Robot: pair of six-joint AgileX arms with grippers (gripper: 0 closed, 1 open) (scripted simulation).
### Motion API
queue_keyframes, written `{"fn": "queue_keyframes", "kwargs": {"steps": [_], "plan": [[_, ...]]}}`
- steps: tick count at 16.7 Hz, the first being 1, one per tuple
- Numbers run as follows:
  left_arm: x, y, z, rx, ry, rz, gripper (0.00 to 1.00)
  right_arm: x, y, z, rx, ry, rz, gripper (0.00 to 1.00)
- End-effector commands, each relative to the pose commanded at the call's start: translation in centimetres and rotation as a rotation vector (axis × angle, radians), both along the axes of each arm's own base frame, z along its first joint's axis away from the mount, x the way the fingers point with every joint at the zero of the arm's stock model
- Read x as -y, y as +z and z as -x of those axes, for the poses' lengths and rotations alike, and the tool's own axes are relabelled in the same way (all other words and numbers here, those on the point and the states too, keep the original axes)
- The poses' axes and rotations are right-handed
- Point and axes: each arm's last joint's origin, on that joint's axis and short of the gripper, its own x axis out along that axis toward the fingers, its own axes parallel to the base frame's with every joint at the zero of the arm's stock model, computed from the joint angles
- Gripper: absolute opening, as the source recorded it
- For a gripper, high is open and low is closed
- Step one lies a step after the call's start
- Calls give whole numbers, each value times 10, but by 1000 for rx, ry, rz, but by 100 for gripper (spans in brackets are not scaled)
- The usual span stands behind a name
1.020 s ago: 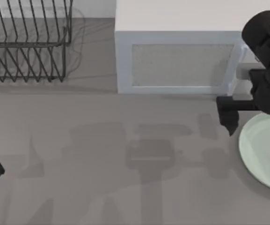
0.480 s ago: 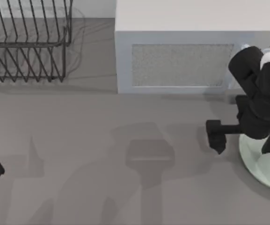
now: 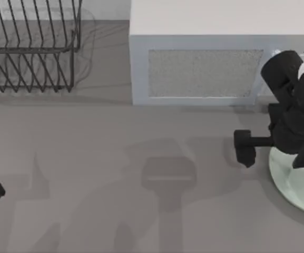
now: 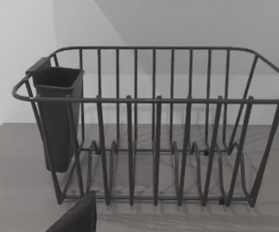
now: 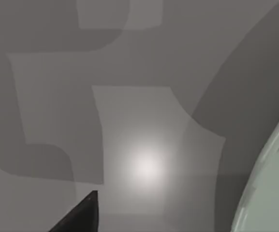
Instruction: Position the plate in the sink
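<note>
A grey worktop (image 3: 99,158) is catching soft shadows and one bright glint. A black wire dish rack (image 3: 30,47) and a white-grey microwave (image 3: 204,52) are standing against a pale wall (image 4: 187,29).

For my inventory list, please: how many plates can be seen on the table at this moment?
1. The plate lies flat at the table's right edge, beside the microwave, partly under the right arm. The dish rack at the far left holds none.

Setting: rendered kitchen mock-up. Evidence: plain grey desk (image 3: 88,158) carrying a white boxy microwave (image 3: 199,58) with speckled window, a black wire dish rack (image 3: 30,47) with a dark cutlery cup (image 4: 57,116), and a pale green plate (image 3: 299,184) at the right edge.
</note>
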Motion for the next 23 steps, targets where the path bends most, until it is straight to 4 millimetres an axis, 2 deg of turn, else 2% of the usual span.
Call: {"fn": "queue_keyframes", "kwargs": {"steps": [12, 20, 21, 23], "plan": [[0, 0, 0, 0, 0, 0, 100, 0, 0, 0, 0, 0, 0, 2], [0, 0, 0, 0, 0, 0, 100, 0, 0, 0, 0, 0, 0, 0], [0, 0, 0, 0, 0, 0, 100, 1, 26, -6, 88, -9, -28, 0], [0, 0, 0, 0, 0, 0, 100, 0, 27, -5, 79, -5, -29, 0]]}}
